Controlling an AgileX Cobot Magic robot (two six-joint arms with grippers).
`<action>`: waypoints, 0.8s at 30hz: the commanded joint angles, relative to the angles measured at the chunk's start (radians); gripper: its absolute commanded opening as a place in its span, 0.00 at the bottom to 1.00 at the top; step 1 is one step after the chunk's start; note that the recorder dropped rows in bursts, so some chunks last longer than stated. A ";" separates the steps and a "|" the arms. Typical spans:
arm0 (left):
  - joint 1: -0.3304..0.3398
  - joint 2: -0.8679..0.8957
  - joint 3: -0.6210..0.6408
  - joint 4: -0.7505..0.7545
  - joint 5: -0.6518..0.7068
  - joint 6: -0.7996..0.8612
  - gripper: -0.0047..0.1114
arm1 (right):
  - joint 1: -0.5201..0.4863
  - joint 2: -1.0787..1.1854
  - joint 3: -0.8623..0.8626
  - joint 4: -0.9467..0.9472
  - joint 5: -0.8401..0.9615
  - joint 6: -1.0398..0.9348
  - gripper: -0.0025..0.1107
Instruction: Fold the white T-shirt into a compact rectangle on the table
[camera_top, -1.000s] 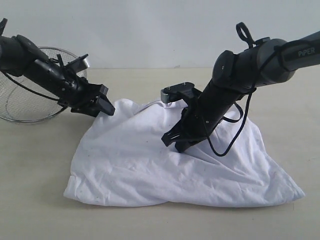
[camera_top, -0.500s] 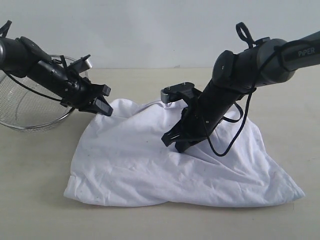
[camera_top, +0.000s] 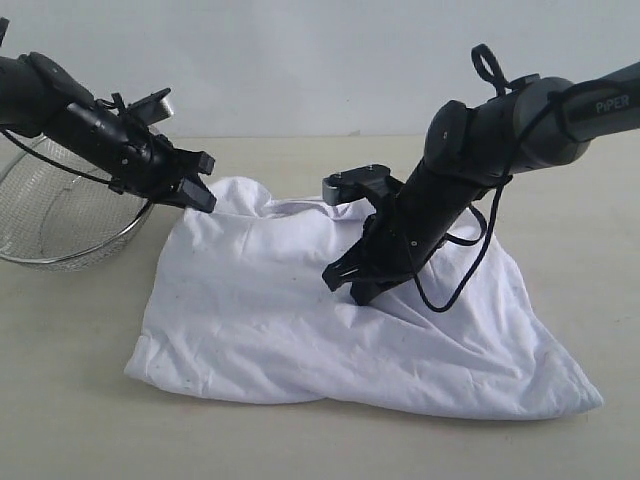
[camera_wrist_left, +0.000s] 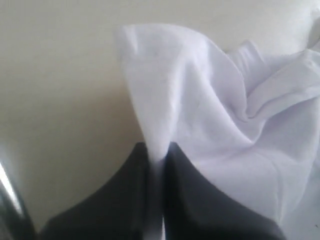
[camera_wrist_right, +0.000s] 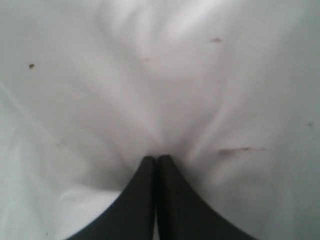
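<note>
Pale beige table (camera_top: 70, 430), plain white wall behind. On it the white T-shirt (camera_top: 260, 320) lies crumpled, mid-table. The left gripper (camera_top: 203, 198) is at the shirt's 10 o'clock corner, jaws clamped tight on a fold of cloth, with that corner lifted off the surface. The right gripper (camera_top: 360, 292) is near shirt centre, jaws closed, fabric puckering into the tips. A wire-mesh basket (camera_top: 40, 220) sits at 9 o'clock behind the left arm.

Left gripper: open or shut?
Shut on the white T-shirt. In the left wrist view, the left gripper pinches a raised corner of fabric between closed jaws.
</note>
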 joint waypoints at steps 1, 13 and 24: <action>0.012 -0.011 -0.007 0.150 -0.056 -0.114 0.08 | 0.000 0.031 0.015 -0.111 0.049 0.055 0.02; 0.016 -0.070 -0.007 0.126 -0.147 -0.085 0.08 | 0.000 0.031 0.015 -0.183 0.049 0.125 0.02; 0.008 -0.069 -0.008 0.125 -0.161 -0.058 0.12 | 0.000 0.031 0.015 -0.183 0.049 0.125 0.02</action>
